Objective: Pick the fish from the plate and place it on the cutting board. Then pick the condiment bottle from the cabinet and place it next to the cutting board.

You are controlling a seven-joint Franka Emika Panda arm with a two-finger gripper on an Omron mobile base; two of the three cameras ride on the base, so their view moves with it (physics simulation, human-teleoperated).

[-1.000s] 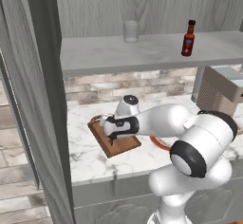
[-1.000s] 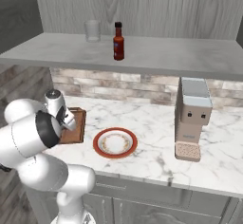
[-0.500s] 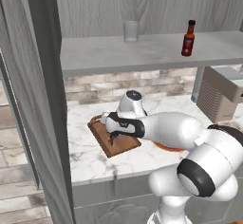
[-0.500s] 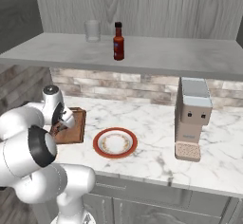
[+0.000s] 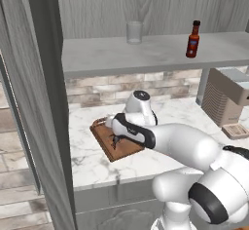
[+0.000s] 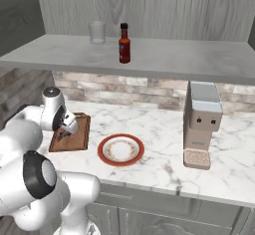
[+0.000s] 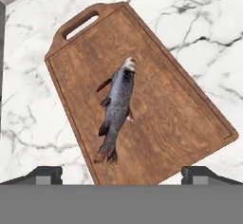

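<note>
A: What has moved since a second ago?

B: Only the arm. Its elbow has swung forward and down toward the cameras, while the gripper (image 7: 121, 171) has stayed above the cutting board (image 5: 118, 139). The bottle, glass and plate sit where they were.

A: And the jaws?

B: Wide apart, holding nothing. In the hand view the two dark fingertips (image 7: 43, 173) stand at either side of the board's near end, clear of the fish (image 7: 116, 109).

A: Where is the fish, then?

B: Lying flat on the cutting board, near its middle, at a clear slant to the board's length, head toward the end with the handle cut-out. It touches only the wood.

A: The board itself?

B: On the marble counter (image 6: 159, 129) toward its left end, about midway between the front edge and the back wall. The plate (image 6: 121, 150) lies just to its right, apart from it, near the front edge.

A: The condiment bottle?

B: Upright on the cabinet (image 5: 44, 78) shelf above the counter, the condiment bottle (image 6: 124, 43) stands about midway along it, with a clear glass (image 6: 97, 32) near it on the left, further back. A boxy grey appliance (image 6: 201, 124) stands on the counter's right part.
</note>
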